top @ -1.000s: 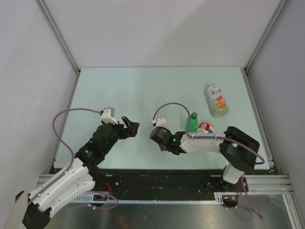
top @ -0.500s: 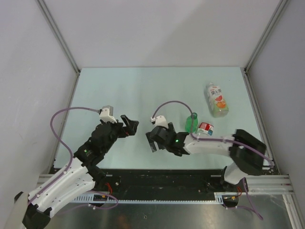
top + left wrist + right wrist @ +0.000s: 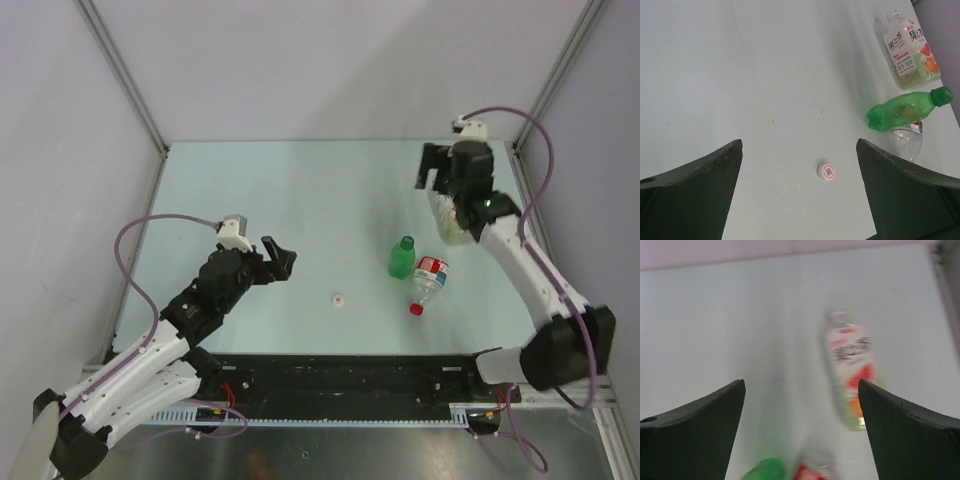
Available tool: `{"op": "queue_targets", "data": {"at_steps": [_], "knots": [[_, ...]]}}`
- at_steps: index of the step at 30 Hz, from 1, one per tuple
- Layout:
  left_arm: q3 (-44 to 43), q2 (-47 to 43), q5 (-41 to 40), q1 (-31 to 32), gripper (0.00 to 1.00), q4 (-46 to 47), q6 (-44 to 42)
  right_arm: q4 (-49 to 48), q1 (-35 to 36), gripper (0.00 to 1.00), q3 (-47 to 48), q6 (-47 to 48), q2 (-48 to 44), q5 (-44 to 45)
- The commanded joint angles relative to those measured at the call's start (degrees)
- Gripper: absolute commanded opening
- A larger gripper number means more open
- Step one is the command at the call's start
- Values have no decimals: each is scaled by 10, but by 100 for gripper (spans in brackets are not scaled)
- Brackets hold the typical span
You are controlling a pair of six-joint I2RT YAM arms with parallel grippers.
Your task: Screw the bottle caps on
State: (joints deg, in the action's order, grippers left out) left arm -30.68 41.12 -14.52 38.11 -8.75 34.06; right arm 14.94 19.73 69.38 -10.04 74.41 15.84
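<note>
Top external view: green bottle (image 3: 402, 257) and slim bottle (image 3: 429, 278) look capped; white cap (image 3: 339, 298) lies loose left of them, wide bottle (image 3: 910, 55) uncapped. Left claw (image 3: 280, 258) and right claw (image 3: 433, 172) gape, empty.

top view high behind, wrist views closer, all share green bottle (image 3: 402, 258)

White cap (image 3: 826, 171) with a red ring print sits loose and flat on the surface (image 3: 260, 190), well apart from the bottles. The small green bottle (image 3: 401, 260) has its green cap (image 3: 941, 94) on. Just beside it the slim clear bottle (image 3: 428, 277) lies down, red cap (image 3: 416, 308) on and pointing at the near edge. The wider bottle (image 3: 909, 52) lies on its side further back, and its neck looks bare.
</note>
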Motion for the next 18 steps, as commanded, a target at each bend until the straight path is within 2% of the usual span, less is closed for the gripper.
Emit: {"op": "queue_targets", "data": {"at_steps": [1,4,7,11,18], "knots": [[-23,-1,10,-3,100,6,-19,142,-131,99,81,120,113,-65],[-24,2,12,-3,100,7,-22,184,-180,99,125,170,194,-97],[-26,4,18,-3,99,6,-24,183,-213,99,141,182,243,-112],[-28,10,31,-4,99,6,-26,165,-223,99,143,205,284,-133],[-26,13,37,-3,100,6,-25,169,-234,99,143,192,323,-177]]}}
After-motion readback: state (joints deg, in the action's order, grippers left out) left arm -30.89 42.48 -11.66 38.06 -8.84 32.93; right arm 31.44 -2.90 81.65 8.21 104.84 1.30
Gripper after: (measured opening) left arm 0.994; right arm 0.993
